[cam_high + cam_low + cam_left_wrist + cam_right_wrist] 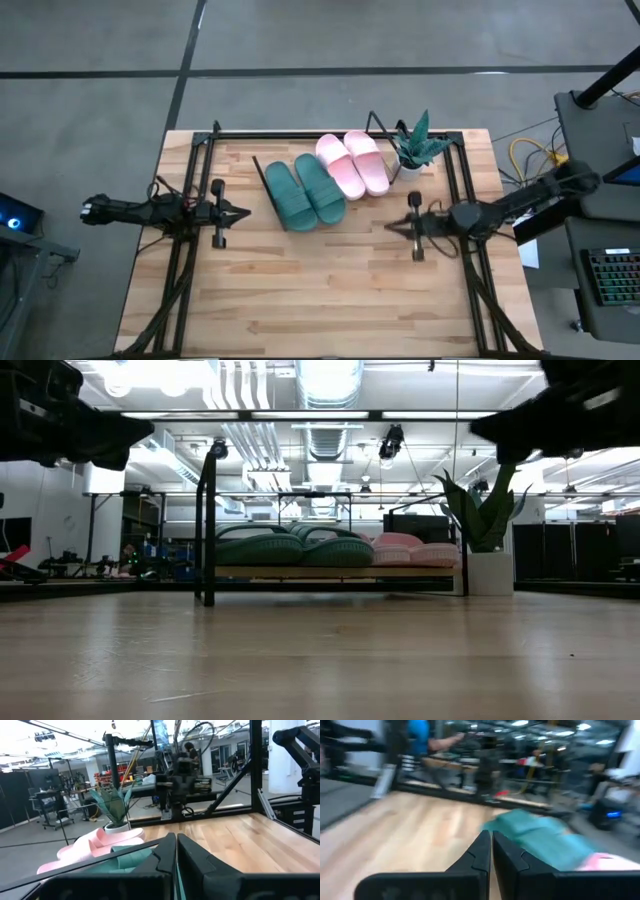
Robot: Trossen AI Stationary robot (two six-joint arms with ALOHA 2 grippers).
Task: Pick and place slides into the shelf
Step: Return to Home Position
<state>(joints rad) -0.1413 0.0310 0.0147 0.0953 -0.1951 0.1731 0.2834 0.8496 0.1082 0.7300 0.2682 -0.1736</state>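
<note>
Two dark green slides (304, 190) and two light pink slides (353, 163) lie side by side, soles down, on the slanted shelf (262, 182) at the table's far middle; the low view shows the green slides (290, 548) and the pink slides (412, 552) in a row. My left gripper (244, 212) hangs shut over the table's left side, pointing level toward the green pair, holding nothing. My right gripper (391, 226) hangs shut over the right side, pointing level toward the table's left, also holding nothing. Their fingertips meet in the left gripper's (176, 840) and right gripper's (489, 838) wrist views.
A potted plant (415, 148) in a white pot stands at the shelf's right end. A black frame (452, 170) runs along the table's far and side edges. Bare wooden tabletop (320, 290) fills the near half. A person shows in the room beyond the table.
</note>
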